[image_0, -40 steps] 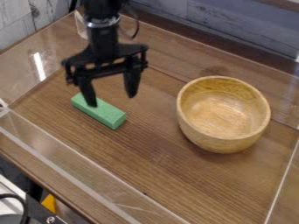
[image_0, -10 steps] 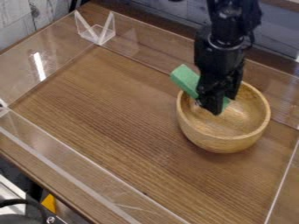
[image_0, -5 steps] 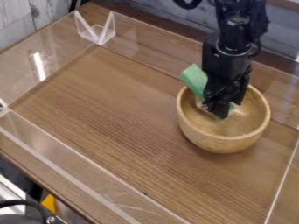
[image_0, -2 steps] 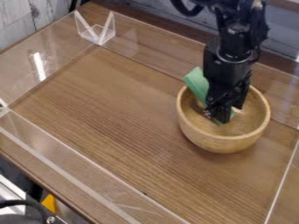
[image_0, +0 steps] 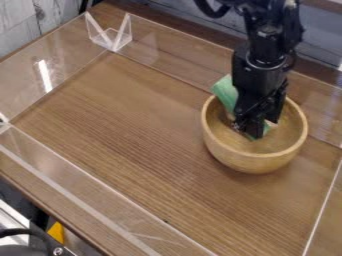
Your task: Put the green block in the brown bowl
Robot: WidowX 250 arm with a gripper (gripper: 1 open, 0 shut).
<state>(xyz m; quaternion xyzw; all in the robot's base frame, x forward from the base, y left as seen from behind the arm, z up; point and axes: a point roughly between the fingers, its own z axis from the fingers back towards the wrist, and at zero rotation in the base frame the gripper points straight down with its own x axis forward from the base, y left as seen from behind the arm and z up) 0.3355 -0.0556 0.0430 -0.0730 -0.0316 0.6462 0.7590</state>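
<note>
Green block (image_0: 226, 92) tilted — brown bowl (image_0: 254, 151), end effector (image_0: 254, 115) inside

Soft light, slightly blurry detail.

I've got the black gripper (image_0: 254, 112) over the brown bowl (image_0: 254, 140), fingertips down inside it. Green block (image_0: 229, 95) is at the bowl's far-left part, tilted, partly hidden by the gripper; can't tell if it touches the rim. Jaws closed; the grip itself is hard to make out. Bowl sits on the brown wooden table (image_0: 127, 130), right of centre in my view. Small clear wire-like stand (image_0: 110, 32) near the far-left edge, well apart from the bowl. Black cables and a yellow piece (image_0: 55, 232) show at lower left.
</note>
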